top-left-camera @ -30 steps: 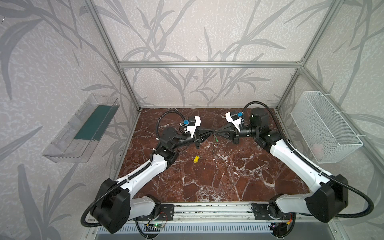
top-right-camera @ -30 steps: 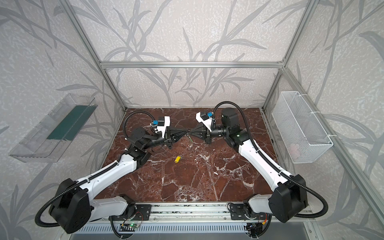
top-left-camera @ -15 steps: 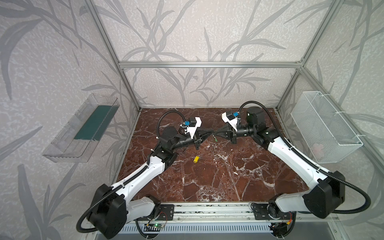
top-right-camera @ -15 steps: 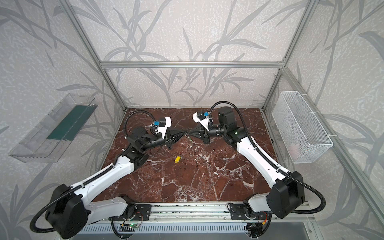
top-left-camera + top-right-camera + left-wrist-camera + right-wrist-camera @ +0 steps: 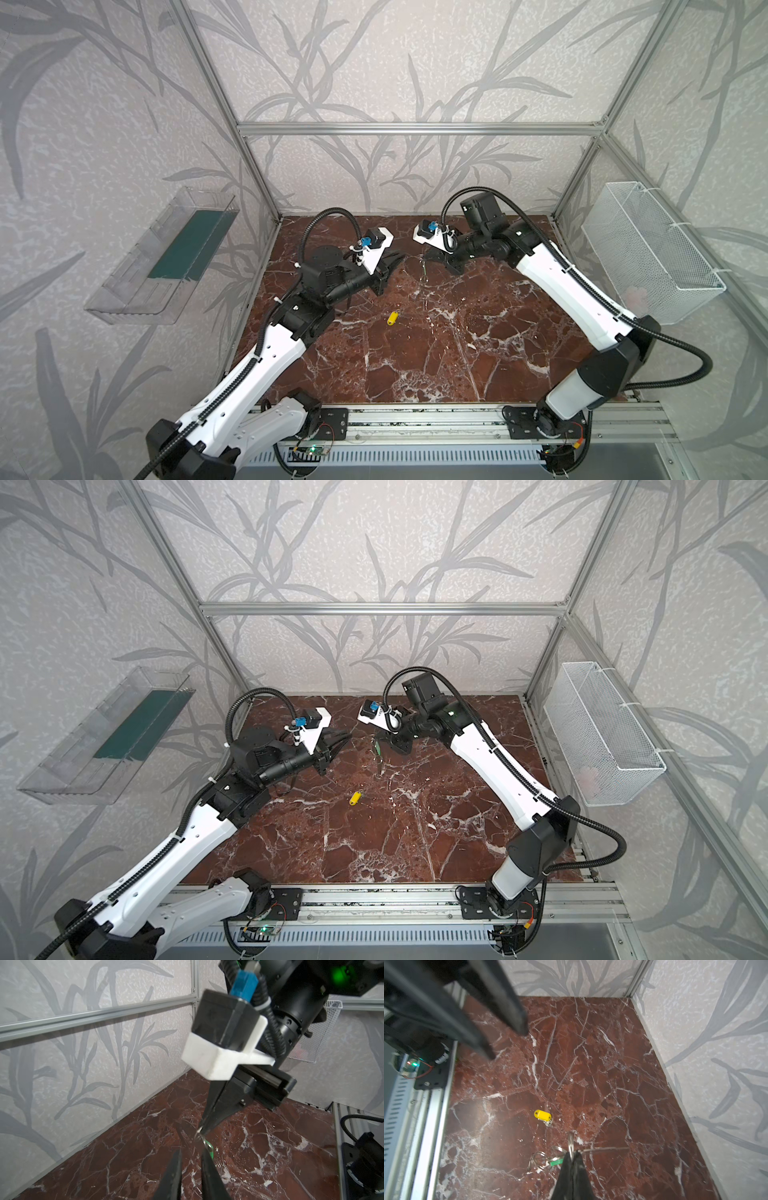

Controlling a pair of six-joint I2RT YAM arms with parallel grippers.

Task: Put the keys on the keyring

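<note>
Red-brown, white-veined marble table [image 5: 415, 365], enclosed by grey leaf-patterned walls [image 5: 374, 62]. The right gripper [image 5: 572, 1155] is clamped on the thin metal wire keyring [image 5: 570, 1140] above the table toward its far edge, with the green plastic key tag [image 5: 556, 1162] dangling from it. The left gripper [image 5: 191, 1150] stands apart, empty. The yellow plastic key tag [image 5: 392, 318] lies near the table's middle.

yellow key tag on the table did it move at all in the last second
No. In both top views the yellow key tag lies at the same spot beside the same white veins of the marble tabletop.
</note>
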